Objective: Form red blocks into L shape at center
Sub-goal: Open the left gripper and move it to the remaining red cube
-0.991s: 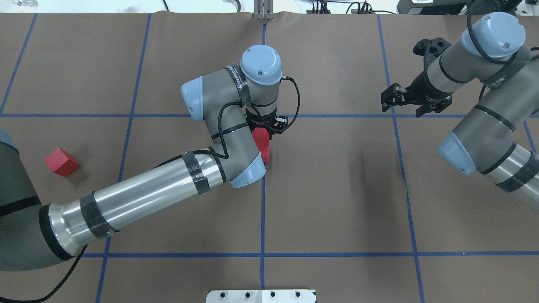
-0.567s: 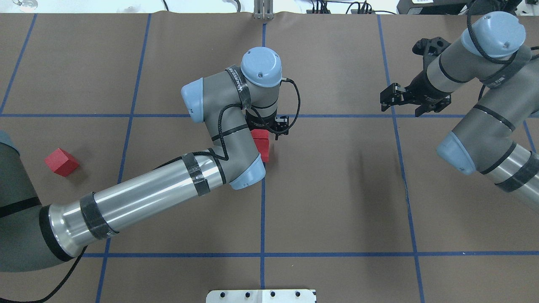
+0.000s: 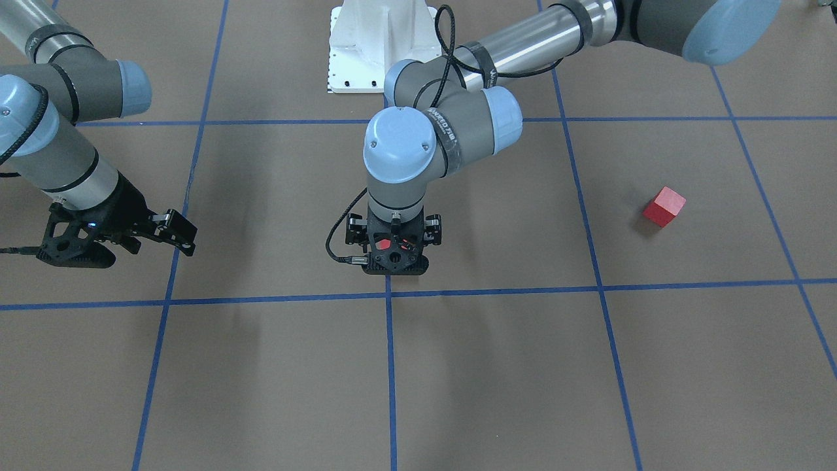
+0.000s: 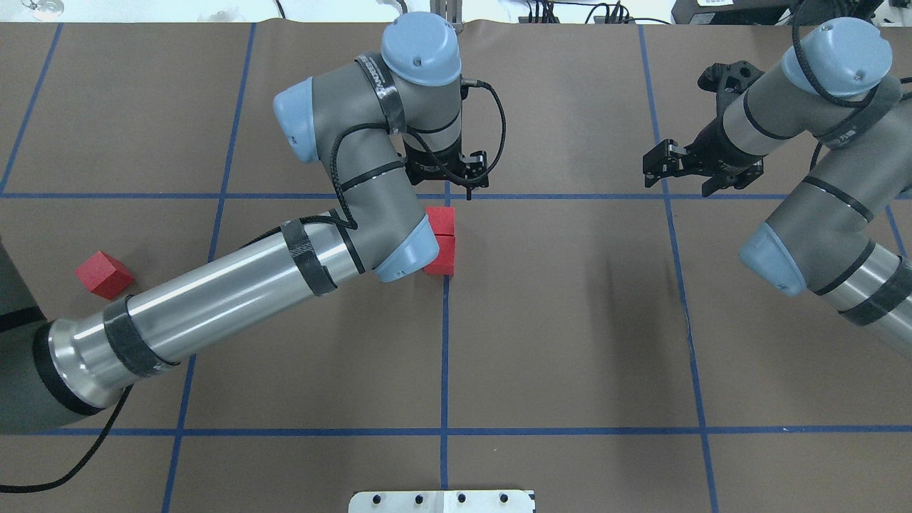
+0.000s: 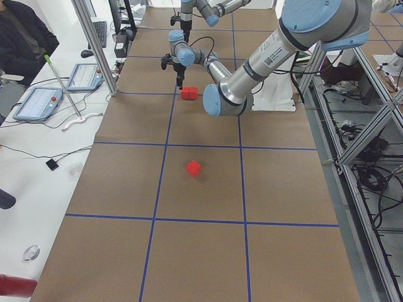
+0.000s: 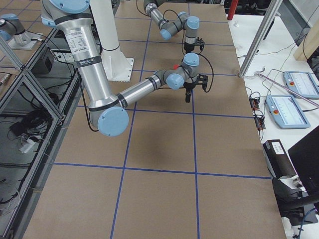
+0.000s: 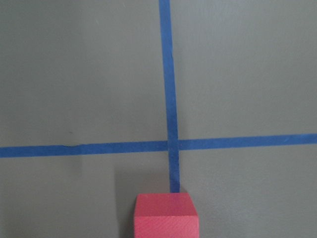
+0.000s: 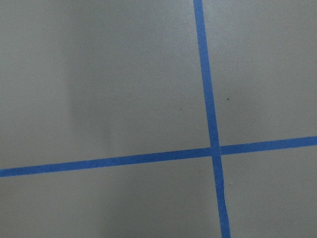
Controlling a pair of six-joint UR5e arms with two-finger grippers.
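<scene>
Two red blocks (image 4: 442, 221) (image 4: 440, 258) sit touching in a short row on the brown floor, against the middle lengthwise tape line (image 4: 444, 342). The farther one shows at the bottom of the left wrist view (image 7: 166, 215). The third red block (image 4: 104, 274) lies alone far to the left, also seen in the front view (image 3: 664, 206). My left gripper (image 4: 457, 178) hangs open and empty above the pair. My right gripper (image 4: 682, 174) is open and empty over a tape crossing at the far right.
The white robot base (image 4: 442, 501) sits at the near edge of the floor. My left forearm (image 4: 214, 313) stretches low across the left half between the lone block and the pair. Only bare floor and tape show in the right wrist view (image 8: 213, 148).
My left gripper has let go of the red block beside the other one, then risen above the pair. The right arm has barely moved.
</scene>
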